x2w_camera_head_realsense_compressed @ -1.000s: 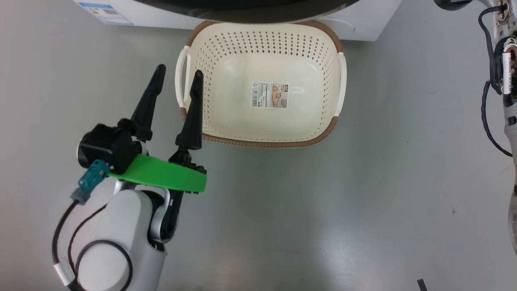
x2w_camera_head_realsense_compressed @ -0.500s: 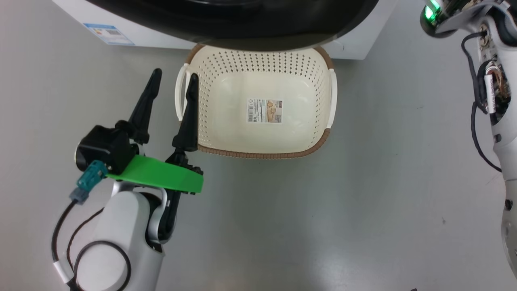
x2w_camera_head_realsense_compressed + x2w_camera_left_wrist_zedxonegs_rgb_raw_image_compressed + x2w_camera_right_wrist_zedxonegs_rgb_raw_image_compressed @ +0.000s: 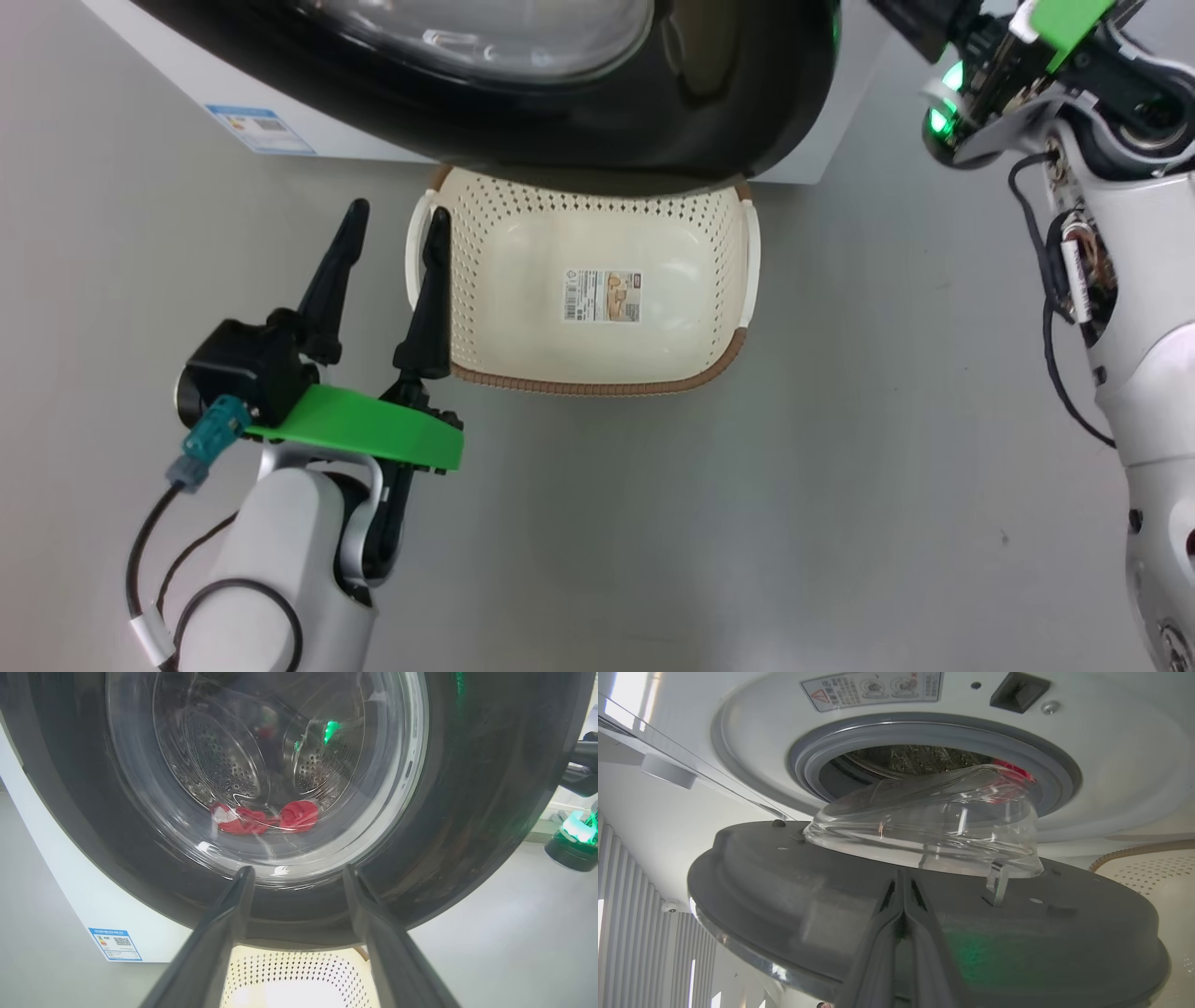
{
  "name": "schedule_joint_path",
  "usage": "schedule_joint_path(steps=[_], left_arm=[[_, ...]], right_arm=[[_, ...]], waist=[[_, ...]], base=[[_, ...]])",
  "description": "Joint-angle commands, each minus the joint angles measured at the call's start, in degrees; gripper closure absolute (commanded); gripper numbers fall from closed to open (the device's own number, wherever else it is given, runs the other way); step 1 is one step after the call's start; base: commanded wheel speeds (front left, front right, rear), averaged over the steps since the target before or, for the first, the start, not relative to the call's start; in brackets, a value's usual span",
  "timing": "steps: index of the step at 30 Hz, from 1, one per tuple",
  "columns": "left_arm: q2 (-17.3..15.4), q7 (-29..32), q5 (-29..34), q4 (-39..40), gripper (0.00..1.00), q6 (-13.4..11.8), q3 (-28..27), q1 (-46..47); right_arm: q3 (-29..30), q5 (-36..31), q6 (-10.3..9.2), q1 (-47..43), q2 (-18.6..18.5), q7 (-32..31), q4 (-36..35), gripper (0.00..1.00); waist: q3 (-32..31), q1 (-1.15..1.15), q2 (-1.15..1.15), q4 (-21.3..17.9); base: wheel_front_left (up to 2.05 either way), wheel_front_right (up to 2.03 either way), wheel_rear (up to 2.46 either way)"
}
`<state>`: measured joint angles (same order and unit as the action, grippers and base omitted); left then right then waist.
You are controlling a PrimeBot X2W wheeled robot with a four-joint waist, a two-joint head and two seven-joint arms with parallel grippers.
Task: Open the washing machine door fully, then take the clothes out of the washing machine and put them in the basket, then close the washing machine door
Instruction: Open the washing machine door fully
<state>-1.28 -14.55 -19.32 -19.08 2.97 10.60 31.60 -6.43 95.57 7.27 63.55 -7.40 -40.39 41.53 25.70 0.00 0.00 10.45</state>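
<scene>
Clothes (image 3: 243, 822) in bright red lie low in the drum (image 3: 901, 758) of the washing machine (image 3: 70, 870). In the left wrist view they show through the glass at about 6 o'clock of the round window. The door (image 3: 560, 121) stands partly open: in the right wrist view its clear glass bowl sits out of the grey gasket (image 3: 803, 760), and a patch of red shows in the opening at 1 o'clock. From the head, the door's glossy black rim fills 12 o'clock and overhangs the far edge of the basket (image 3: 597, 385). The basket sits on the grey floor (image 3: 747, 513) just in front of the machine, with a sticker (image 3: 602, 296) on its bottom. A blue label (image 3: 260, 129) is on the machine's white front at 10 o'clock. The left gripper (image 3: 397, 211) hovers at 8 o'clock with its two dark fingers spread wide, holding nothing; its inner finger overlaps the basket's left handle in that view. The right arm (image 3: 1148, 280) runs from 4 o'clock up to 1 o'clock. The right gripper (image 3: 903, 882) is pressed fully closed and empty, its fingers pointing at the door's grey inner face just below the glass bowl; whether they touch it I cannot tell.
</scene>
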Motion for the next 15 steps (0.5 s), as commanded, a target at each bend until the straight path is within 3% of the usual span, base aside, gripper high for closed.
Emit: schedule_joint_path(steps=[1,15], left_arm=[[-1.6,-0.45,0.12,1.05,0.0,-0.41,-2.08,-1.17],[-1.6,-0.45,0.39,0.38,0.0,-1.14,-2.92,-4.17]], right_arm=[[-1.3,-0.96,0.22,-1.41,1.94,-0.9,-1.9,1.0],[-2.6,-1.47,0.22,-5.97,3.25,-1.55,-1.02,1.0]], waist=[[-1.25,0.0,0.0,-0.31],[-5.82,0.0,0.0,-1.19]], base=[[0.0,0.0,0.0],[0.0,0.0,0.0]])
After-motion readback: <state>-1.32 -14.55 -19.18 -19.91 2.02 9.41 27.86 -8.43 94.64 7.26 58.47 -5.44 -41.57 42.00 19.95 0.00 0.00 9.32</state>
